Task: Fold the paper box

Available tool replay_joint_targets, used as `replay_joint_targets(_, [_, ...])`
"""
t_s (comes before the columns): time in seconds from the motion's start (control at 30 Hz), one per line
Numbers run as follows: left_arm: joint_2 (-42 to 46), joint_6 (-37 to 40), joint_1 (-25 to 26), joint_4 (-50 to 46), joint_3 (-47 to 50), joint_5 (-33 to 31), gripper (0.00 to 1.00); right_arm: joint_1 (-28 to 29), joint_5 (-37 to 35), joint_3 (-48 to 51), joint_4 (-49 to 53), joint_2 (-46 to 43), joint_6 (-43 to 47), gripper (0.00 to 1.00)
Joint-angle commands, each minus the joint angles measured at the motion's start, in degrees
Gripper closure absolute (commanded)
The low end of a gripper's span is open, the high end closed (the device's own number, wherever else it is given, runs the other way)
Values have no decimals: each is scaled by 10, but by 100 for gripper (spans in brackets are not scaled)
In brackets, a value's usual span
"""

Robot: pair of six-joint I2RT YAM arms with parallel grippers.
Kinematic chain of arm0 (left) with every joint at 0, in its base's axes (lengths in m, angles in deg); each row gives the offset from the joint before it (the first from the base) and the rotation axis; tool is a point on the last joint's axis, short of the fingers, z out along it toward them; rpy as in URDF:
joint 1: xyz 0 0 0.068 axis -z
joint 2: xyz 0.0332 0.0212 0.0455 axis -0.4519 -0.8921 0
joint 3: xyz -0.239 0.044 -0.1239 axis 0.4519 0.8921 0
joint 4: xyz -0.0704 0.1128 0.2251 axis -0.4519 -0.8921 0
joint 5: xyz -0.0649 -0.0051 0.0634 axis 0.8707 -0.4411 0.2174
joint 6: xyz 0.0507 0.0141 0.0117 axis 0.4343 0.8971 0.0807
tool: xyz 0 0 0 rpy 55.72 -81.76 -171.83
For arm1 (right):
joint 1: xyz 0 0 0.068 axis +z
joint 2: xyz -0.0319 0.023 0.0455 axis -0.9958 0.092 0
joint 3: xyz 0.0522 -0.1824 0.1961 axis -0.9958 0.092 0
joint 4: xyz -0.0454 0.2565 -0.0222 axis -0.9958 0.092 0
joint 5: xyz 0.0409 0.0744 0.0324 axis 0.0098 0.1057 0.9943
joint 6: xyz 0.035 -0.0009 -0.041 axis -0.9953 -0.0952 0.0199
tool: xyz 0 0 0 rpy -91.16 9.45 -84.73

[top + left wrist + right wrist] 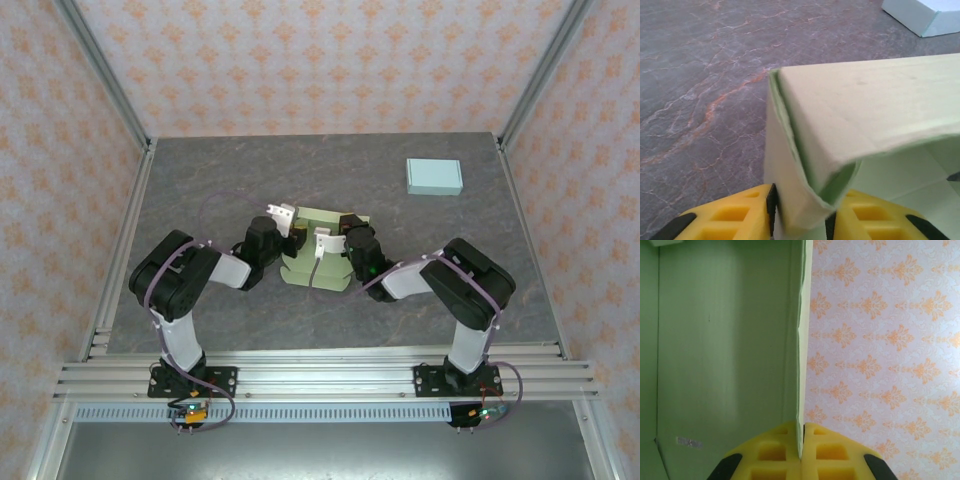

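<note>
Paper box (318, 255), pale green, half-formed, mid-desk (250, 170): left fingers (730, 220) pinch its doubled-over left wall, right fingers (770, 452) clamp its thin right wall; best handled by steadying right, creasing left squarely, gently.

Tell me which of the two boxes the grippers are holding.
The pale green box in the middle: the left gripper and right gripper each pinch a wall of it. The light blue box sits apart, untouched, far right.
</note>
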Motion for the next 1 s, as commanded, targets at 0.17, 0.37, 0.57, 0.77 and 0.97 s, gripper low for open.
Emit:
replay_joint_targets(0.17, [-11,-1,6,4,-21,-6,82,44,15,21,37,-28,-30,95])
replay_joint_targets(0.37, [-14,-5,12,3,-23,-31,91,69,14,34,48,-53,-54,95])
replay_joint_targets(0.57, [-2,-6,35,-13,-15,-131,100,74,-5,41,45,-53,-69,93])
replay_joint_targets(0.77, [8,-32,50,-11,0,-162,94,74,-21,42,29,-48,-99,92])
replay_joint_targets(0.97, [8,-30,48,43,16,-114,71,74,17,59,40,-63,-93,92])
